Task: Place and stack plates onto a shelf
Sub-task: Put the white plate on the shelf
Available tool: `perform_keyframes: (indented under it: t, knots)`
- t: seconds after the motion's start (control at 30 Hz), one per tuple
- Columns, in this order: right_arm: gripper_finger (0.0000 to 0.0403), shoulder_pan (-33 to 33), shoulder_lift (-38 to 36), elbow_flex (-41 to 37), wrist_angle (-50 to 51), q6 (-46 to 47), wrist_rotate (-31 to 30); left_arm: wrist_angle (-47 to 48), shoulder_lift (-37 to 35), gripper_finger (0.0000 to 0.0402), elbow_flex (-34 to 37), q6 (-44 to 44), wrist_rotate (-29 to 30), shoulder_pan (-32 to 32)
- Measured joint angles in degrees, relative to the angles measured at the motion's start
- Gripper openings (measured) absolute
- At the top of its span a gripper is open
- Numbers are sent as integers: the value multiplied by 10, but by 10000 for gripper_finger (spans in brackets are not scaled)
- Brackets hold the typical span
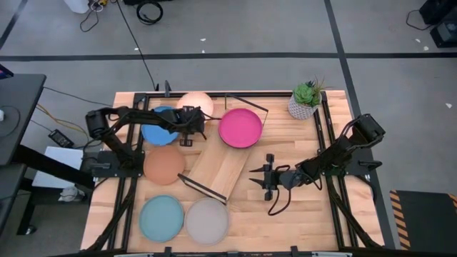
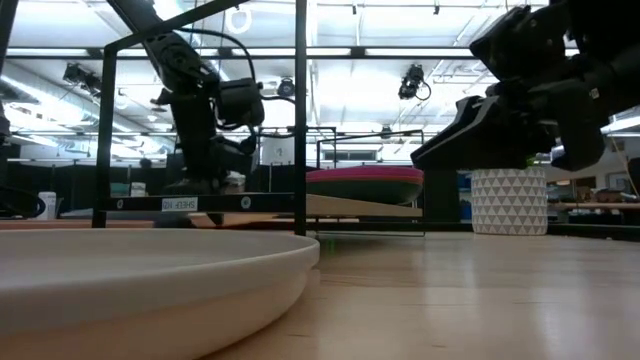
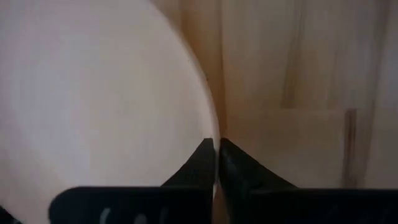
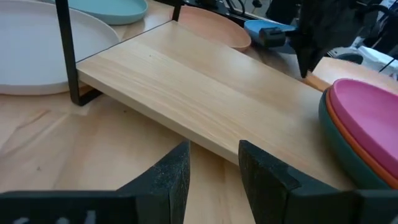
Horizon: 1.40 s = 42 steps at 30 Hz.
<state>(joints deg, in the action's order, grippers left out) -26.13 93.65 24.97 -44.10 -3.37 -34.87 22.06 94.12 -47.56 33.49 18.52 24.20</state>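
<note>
The shelf (image 1: 218,165) lies slantwise at the table's middle, and a stack with a pink plate (image 1: 240,127) on top sits on its far end. In the right wrist view the pink plate (image 4: 367,109) lies on an orange and a teal one. The cream plate (image 1: 196,103) is at the far edge. Blue (image 1: 156,128), brown (image 1: 164,164), pale blue (image 1: 161,218) and grey (image 1: 207,220) plates lie on the table's left half. My left gripper (image 1: 193,120) is shut on the cream plate (image 3: 93,99). My right gripper (image 1: 257,177) is open and empty just right of the shelf's near half. My left gripper pinches the cream plate's rim (image 3: 213,134) between its two fingers, on the plate's near side, with the rim running into the narrow slit between the fingertips. The fingers reach in from the table's left and near side. Whether the plate is lifted clear, I cannot tell.
A potted plant (image 1: 305,100) in a white pot stands at the far right corner. The shelf's black wire frame (image 1: 203,187) stands up at its near end and at its far end (image 1: 246,101). Bare tabletop (image 1: 293,214) lies at the near right.
</note>
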Motion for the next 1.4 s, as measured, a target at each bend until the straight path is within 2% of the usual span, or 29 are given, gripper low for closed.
perform_keyframes:
  t: [0.17, 0.37, 0.6, 0.73, 0.87, 1.07, 1.2, 1.4]
  knots:
    - [142, 0, 0, 0, 4, 8, -1, 88, -11, 19, -46, -36, -19, -7]
    - [142, 0, 0, 0, 5, -1, -20, 128, -17, 18, -103, -92, -124, -14]
    - [142, 1, 0, 0, 1, -17, -32, 142, -17, 18, -152, -112, -116, -17]
    - [142, 1, 0, 0, 1, -17, -32, 173, -17, 18, -193, -158, -126, -17]
    - [142, 1, 0, 0, 4, -16, -32, 268, -17, 18, -257, -235, -172, -19]
    - [142, 1, 0, 0, 3, -22, -32, 409, -17, 18, -347, -389, -284, -24]
    - [142, 1, 0, 0, 0, -24, -32, 434, -17, 18, -373, -535, -287, -52]
    - [142, 1, 0, 0, -1, -33, -32, 435, -15, 18, -374, -701, -321, -138]
